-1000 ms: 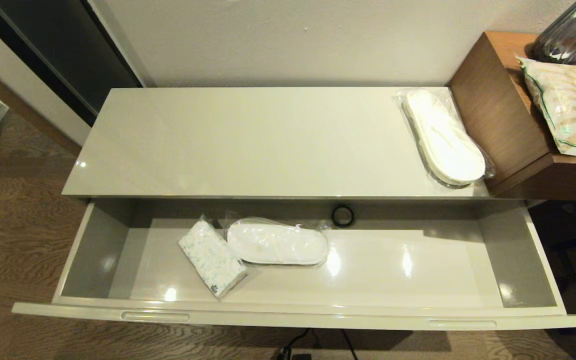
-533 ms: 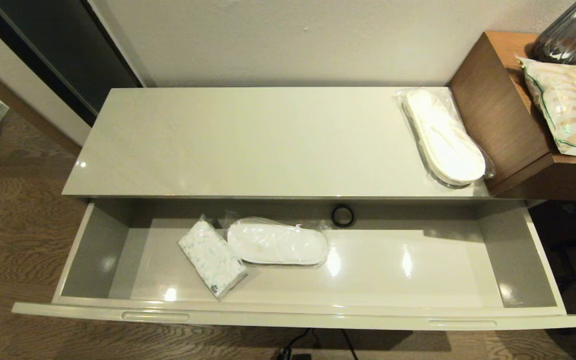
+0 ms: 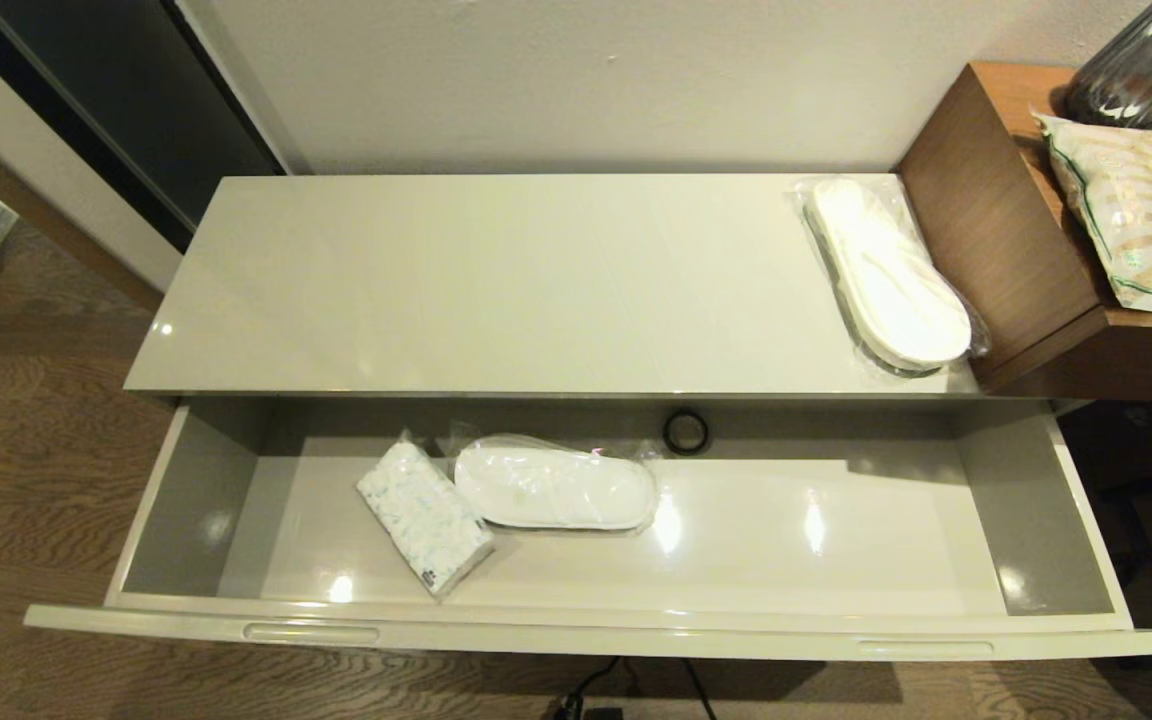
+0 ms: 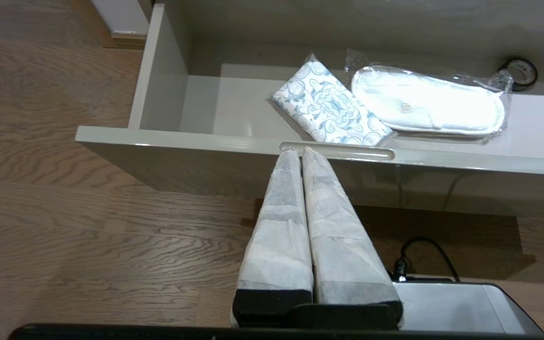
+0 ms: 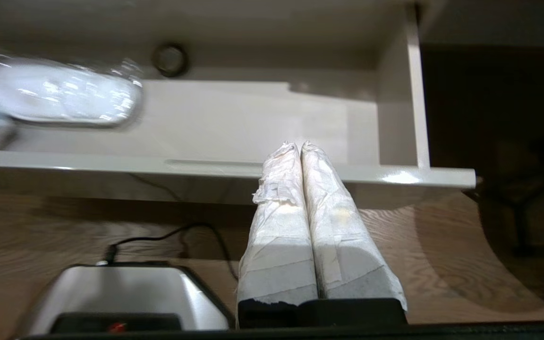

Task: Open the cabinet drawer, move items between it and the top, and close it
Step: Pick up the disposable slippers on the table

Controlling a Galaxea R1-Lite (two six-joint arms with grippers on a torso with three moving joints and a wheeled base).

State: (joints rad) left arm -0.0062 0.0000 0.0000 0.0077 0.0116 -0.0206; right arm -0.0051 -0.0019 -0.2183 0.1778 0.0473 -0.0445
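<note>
The cabinet drawer point(image 3: 576, 630) stands pulled fully out below the top point(image 3: 496, 290). One wrapped slipper pair point(image 3: 556, 485) lies in the drawer's left half; it also shows as the slipper pair point(image 4: 425, 106) and, blurred, as the slipper pair point(image 5: 62, 92). A second wrapped slipper pair point(image 3: 886, 275) rests on the top's right end. Neither gripper appears in the head view. My left gripper point(image 4: 299, 151) is shut and empty in front of the drawer's left front slot point(image 4: 338, 151). My right gripper point(image 5: 299, 145) is shut and empty near the right front slot point(image 5: 215, 164).
A patterned tissue pack point(image 3: 424, 517) lies beside the slipper pair in the drawer. A black ring point(image 3: 685, 432) sits at the drawer's back. A brown wooden side table point(image 3: 1036, 260) with a bag point(image 3: 1136, 200) adjoins the right. The robot base point(image 4: 451, 302) and cables are below.
</note>
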